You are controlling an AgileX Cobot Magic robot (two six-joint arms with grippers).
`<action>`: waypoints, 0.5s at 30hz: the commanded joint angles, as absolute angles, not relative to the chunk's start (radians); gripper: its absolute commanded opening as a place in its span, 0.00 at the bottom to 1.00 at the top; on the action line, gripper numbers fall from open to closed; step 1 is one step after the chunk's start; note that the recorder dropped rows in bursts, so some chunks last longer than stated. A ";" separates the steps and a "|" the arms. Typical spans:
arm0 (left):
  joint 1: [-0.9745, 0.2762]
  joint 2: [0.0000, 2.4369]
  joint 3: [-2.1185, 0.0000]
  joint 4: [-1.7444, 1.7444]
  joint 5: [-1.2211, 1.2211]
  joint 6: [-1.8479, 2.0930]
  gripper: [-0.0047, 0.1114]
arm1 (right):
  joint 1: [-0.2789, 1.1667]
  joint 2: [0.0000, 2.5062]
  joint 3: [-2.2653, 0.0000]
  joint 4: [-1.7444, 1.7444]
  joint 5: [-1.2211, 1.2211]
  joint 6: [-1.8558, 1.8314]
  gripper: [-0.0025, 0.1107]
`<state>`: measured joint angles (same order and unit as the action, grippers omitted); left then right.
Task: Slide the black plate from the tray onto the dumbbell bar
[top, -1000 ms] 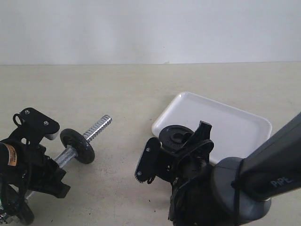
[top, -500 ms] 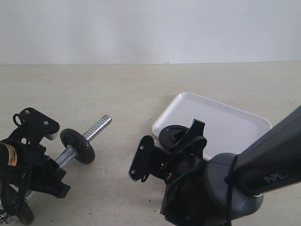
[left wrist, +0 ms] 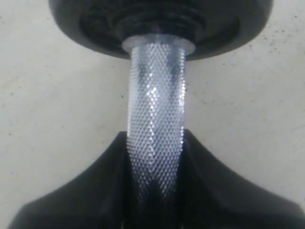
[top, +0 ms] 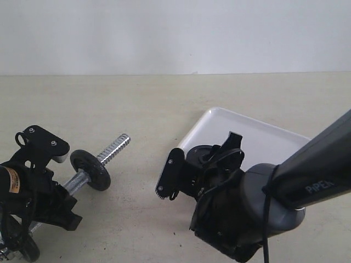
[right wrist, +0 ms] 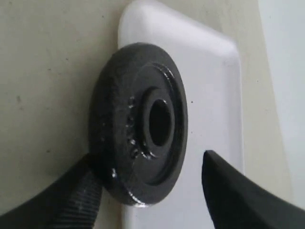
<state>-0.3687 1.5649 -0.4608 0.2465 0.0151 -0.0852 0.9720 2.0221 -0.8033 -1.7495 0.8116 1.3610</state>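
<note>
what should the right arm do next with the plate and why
Probably close the right gripper on the black plate: its open fingers straddle it on the tray corner, one against the rim, the other apart, so nothing grips it yet.

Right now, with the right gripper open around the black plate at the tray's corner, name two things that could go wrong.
The black plate sits at the very edge of the tray and the right gripper is open, so a shallow pinch could let the plate slip or tip off. The dumbbell bar has a coarse threaded end, so the plate's hole may snag unless well aligned.
</note>
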 commanded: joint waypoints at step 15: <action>-0.369 1.535 -0.494 0.243 -0.343 -0.074 0.08 | 0.948 2.025 -0.840 -1.744 0.756 1.334 0.50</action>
